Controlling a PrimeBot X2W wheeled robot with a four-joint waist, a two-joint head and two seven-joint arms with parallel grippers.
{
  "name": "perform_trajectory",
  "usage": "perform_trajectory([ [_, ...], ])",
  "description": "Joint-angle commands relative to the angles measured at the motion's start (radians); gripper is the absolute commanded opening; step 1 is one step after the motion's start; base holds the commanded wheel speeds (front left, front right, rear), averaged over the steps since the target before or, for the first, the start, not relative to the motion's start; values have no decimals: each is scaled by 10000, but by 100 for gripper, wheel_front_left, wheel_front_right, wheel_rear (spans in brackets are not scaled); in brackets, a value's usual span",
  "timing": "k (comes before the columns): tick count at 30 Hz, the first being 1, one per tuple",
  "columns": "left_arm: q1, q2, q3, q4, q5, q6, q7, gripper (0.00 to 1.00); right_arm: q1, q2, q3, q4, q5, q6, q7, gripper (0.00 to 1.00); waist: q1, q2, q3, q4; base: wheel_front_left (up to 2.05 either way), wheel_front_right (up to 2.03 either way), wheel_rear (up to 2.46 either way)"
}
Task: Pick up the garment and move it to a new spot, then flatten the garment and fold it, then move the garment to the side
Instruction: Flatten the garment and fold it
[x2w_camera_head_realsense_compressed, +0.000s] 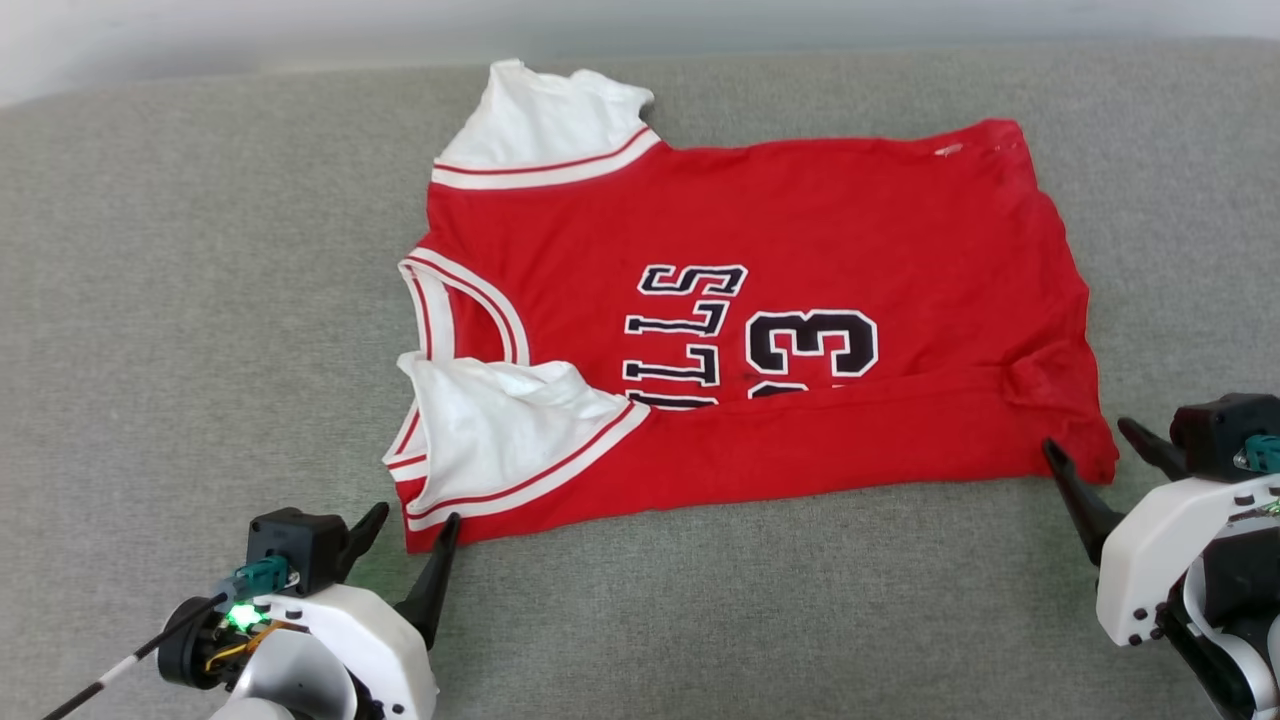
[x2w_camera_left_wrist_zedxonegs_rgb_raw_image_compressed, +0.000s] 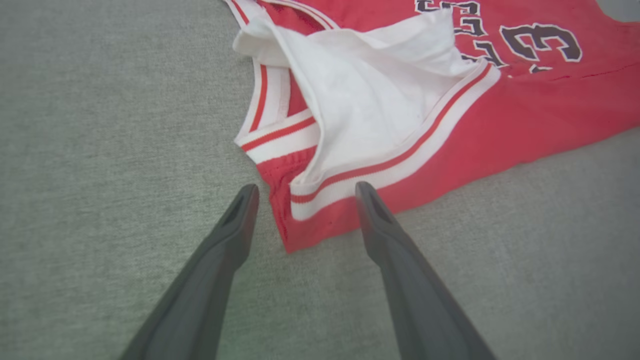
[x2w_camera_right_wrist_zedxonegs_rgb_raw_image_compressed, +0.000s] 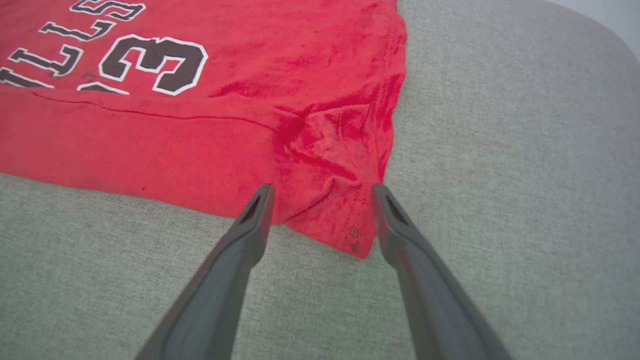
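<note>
The garment (x2w_camera_head_realsense_compressed: 800, 300) lies flat on the grey surface (x2w_camera_head_realsense_compressed: 200, 300), collar at 9 o'clock, hem at 3, its near long edge doubled over the lettering. Folding seems to be under way, with one lengthwise fold laid. The left gripper (x2w_camera_head_realsense_compressed: 416, 515) at 7 o'clock and the right gripper (x2w_camera_head_realsense_compressed: 1087, 435) at 4 o'clock are both spread and empty, each by a near corner. The next move probably calls for gripping the near corners at 7 and 4. The surface's back edge runs close behind the far sleeve, and bare room lies at 9 and 6.
</note>
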Motion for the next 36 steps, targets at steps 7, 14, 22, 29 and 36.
perform_trajectory([
  [7, -107, 136, 62, 309, 205, 908, 953, 100, 171, 481, -177, -631, -184, -4, 89, 100, 0, 0, 478, -213, 0, 0, 0],
  [14, -33, 49, -299, 692, -54, 686, 1594, 46, 192, 481, -332, -767, -324, -4, 129, 100, 0, 0, 678, -237, 0, 0, 0],
  [22, -125, -55, -447, 381, -122, 272, 1161, 0, -41, 366, -642, -375, -337, -4, 519, 100, 0, 0, 336, 21, 0, 0, 0],
  [29, -96, 81, -365, -650, 99, 274, 632, 0, -444, 324, -1063, 591, -509, -5, 1274, 100, 0, 0, 212, 407, 0, 0, 0],
  [36, -212, 190, -706, -1659, 356, 90, 669, 0, -683, 479, -1449, 1900, -485, -5, 1756, 100, 0, 0, 458, 770, 0, 0, 0],
])
